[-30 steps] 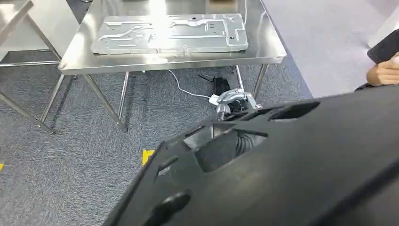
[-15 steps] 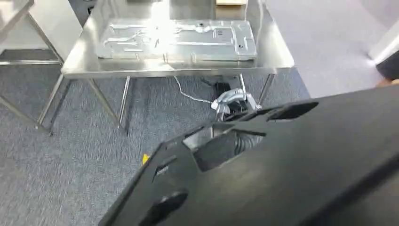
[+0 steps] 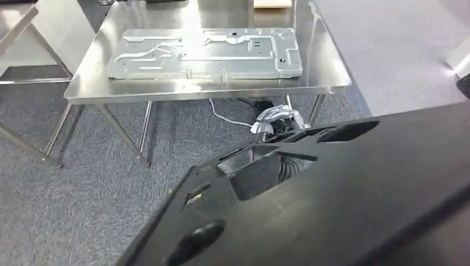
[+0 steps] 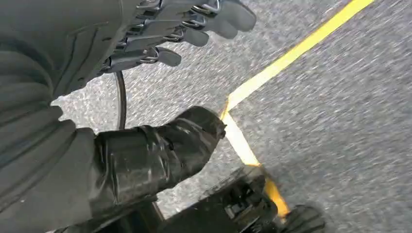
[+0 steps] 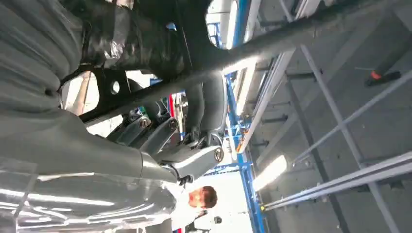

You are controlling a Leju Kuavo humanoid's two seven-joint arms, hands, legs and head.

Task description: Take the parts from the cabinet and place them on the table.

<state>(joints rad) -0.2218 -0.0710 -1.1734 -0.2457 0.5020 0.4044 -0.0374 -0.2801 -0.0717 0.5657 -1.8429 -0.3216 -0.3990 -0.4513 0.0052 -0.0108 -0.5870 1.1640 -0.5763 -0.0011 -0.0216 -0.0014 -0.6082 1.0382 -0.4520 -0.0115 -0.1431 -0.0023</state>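
A large black plastic part point(image 3: 343, 199) with several cutouts fills the lower right of the head view, tilted up toward me. My right hand point(image 3: 272, 117) grips it at its upper edge, silver fingers showing above a cutout. In the right wrist view the right hand point(image 5: 165, 136) is wrapped round a bar of the black part point(image 5: 252, 46). A steel table point(image 3: 327, 61) stands ahead with a flat silvery metal panel point(image 3: 205, 52) lying on it. My left hand point(image 4: 160, 34) hangs over the grey carpet, fingers apart and holding nothing.
A second steel table point(image 3: 22, 22) stands at the far left. A white cable point(image 3: 227, 117) lies under the near table. Yellow tape point(image 4: 291, 53) marks the carpet. A person in white point(image 5: 194, 204) stands near my right side.
The camera has moved: the table now sits lower and nearer in the picture, and the person's hand at the right edge is out of frame. The black part stays held as before.
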